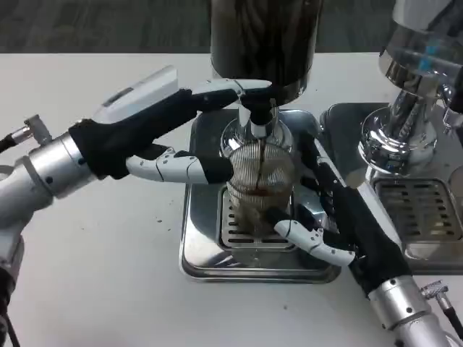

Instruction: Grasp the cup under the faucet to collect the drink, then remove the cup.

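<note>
A clear ribbed cup (255,189) stands on the steel drip tray (199,253) under the faucet (258,121). A thin dark stream runs from the faucet into the cup, and dark drink lies in its lower part. My right hand (346,217) is held open around the cup's right side, its thumb curling round the front of the base. My left hand (155,123) reaches in from the left. Its upper fingers (231,91) rest on top of the faucet and its thumb (184,168) stretches toward the cup's left side.
The dark dispenser tank (264,40) rises behind the faucet. A second chrome machine (412,108) with its own drip grille (423,210) stands close on the right, just beyond my right forearm. Bare white table (94,275) lies left of and in front of the tray.
</note>
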